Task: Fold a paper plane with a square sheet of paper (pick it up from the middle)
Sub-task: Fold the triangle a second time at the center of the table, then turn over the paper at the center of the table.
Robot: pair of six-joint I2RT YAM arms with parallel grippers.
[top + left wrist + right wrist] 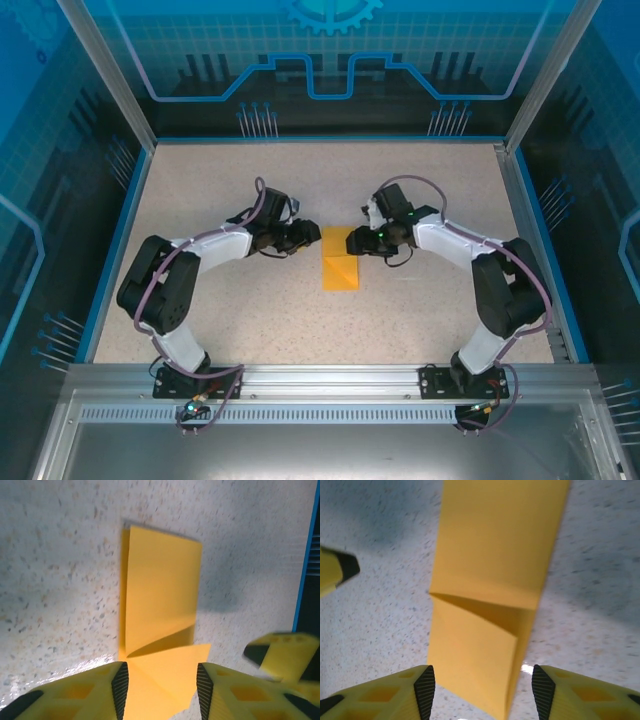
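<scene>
Your left claw [162, 680] and right claw [482, 685] move part-open, empty, above either side of the folded square sheet of paper [340, 270], probably on the way to the next fold.

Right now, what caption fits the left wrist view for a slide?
Open left gripper straddles the near end of the folded paper on the speckled table.

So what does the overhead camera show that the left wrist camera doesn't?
From above: both whole arms bolted at the near rail, with the left gripper and right gripper flanking the sheet of paper. Left wrist close-up: a raised diagonal flap at the paper's near end, between open yellow fingers. Shared: the folded orange-yellow paper lying on the speckled table.
</scene>
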